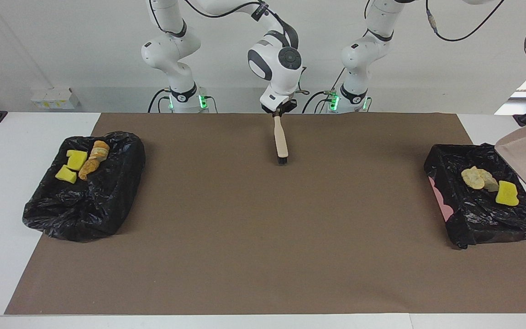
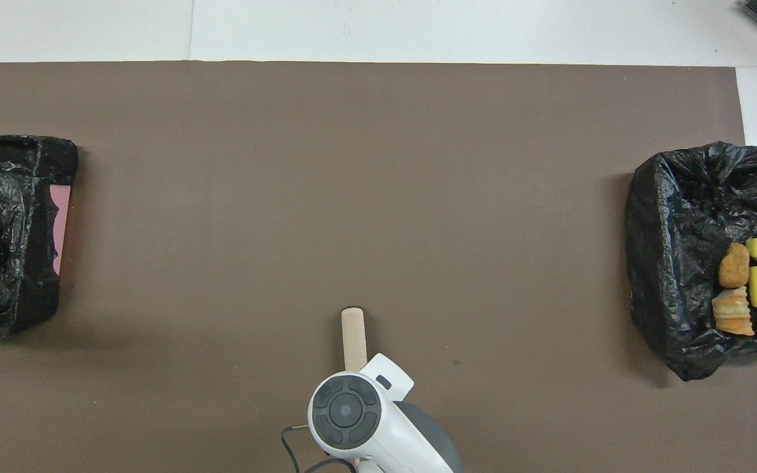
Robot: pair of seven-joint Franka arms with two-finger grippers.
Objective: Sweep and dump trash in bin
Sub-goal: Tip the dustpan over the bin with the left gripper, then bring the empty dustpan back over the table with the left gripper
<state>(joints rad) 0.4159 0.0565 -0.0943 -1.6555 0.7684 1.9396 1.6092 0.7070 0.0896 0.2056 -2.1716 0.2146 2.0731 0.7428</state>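
Trash [image 1: 507, 194] sits binned at both ends of the mat [image 1: 263, 237] — right gripper [image 1: 279, 111], pinching the brush [image 1: 281, 137] mid-mat, should likely lay it down gently — left gripper unseen.

Yellow sponge pieces [image 1: 76, 160] in black-lined bins [image 1: 85, 201], brown mat [image 1: 263, 228].

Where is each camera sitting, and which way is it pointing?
Facing view: high across the table, looking at the robots; shows both arms' bases and the right hand holding the brush.
Overhead view: high above the robots' end, looking forward and steeply down; shows only the right arm's wrist over the brush.
Shared: brush, mat, one bin at each end.
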